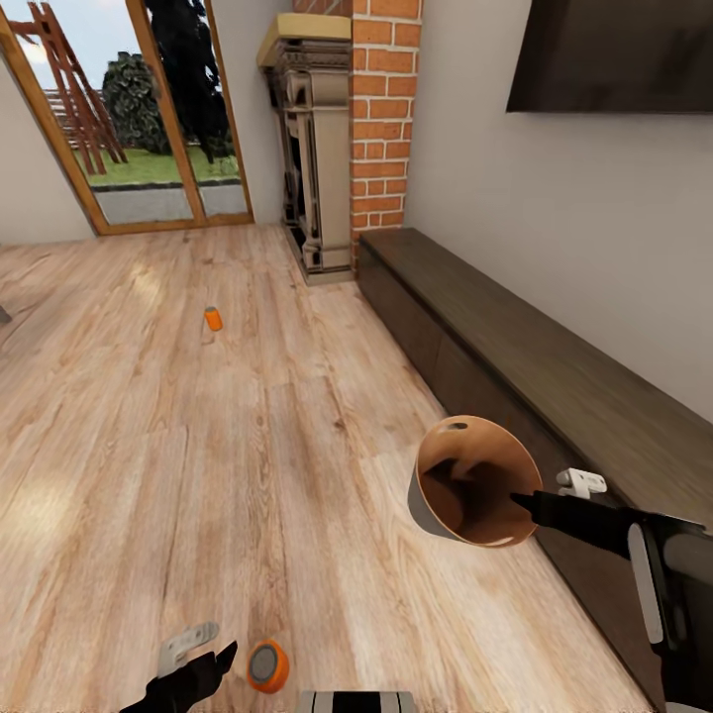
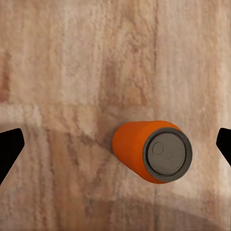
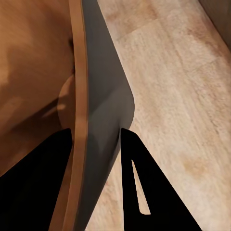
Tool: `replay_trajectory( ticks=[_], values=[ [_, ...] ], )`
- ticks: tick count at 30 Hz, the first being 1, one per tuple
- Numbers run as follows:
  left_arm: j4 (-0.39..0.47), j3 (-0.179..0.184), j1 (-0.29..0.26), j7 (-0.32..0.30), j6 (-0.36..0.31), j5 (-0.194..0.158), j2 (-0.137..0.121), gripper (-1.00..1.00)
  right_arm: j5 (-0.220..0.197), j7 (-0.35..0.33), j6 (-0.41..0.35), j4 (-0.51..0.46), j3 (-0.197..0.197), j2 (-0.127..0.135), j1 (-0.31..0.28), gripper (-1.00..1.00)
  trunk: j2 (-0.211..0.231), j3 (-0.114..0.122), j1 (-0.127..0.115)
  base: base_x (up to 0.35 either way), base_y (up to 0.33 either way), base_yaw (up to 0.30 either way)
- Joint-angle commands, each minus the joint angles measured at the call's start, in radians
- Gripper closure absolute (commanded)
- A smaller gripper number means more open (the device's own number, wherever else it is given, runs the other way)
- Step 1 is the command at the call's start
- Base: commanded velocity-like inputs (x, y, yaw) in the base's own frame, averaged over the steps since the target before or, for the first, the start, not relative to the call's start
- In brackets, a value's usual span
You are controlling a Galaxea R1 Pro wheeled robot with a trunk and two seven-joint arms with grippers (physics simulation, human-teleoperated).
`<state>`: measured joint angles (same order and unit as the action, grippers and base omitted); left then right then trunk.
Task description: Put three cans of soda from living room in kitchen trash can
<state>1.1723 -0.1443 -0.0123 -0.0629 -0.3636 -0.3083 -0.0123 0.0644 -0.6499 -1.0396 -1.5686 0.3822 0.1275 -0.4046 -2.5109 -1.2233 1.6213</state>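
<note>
The right gripper point(image 3: 96, 159) pinches the trash can point(image 1: 473, 482) by its rim — held tilted above the wood floor point(image 1: 149, 446). The left gripper point(image 2: 115, 144) hangs spread open around an orange soda can point(image 2: 151, 151) — not touching it.

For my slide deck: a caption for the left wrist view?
Open left hand above an orange soda can on the wood floor.

Near can point(image 1: 267, 665) on floor point(image 1: 198, 475); far can point(image 1: 213, 319) beyond; bin point(image 1: 475, 482) right, before bench point(image 1: 555, 366).
</note>
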Motion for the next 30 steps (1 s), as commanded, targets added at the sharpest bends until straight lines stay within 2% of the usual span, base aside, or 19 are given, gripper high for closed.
replay_trajectory(
  ticks=[1, 30],
  values=[
    [0.000, 0.000, 0.000, 0.000, 0.000, 0.000, 0.000, -1.00, -0.032, -0.002, -0.008, 0.000, -0.001, 0.000, 0.000, 1.00, 0.000, -0.002, 0.000, 0.000, 0.000, 0.000],
    [0.003, 0.002, 0.000, -0.002, -0.002, 0.000, 0.000, -1.00, -0.030, 0.009, -0.008, 0.013, -0.011, -0.009, 0.000, 1.00, 0.000, -0.049, 0.000, 0.000, 0.000, 0.000]
  ],
)
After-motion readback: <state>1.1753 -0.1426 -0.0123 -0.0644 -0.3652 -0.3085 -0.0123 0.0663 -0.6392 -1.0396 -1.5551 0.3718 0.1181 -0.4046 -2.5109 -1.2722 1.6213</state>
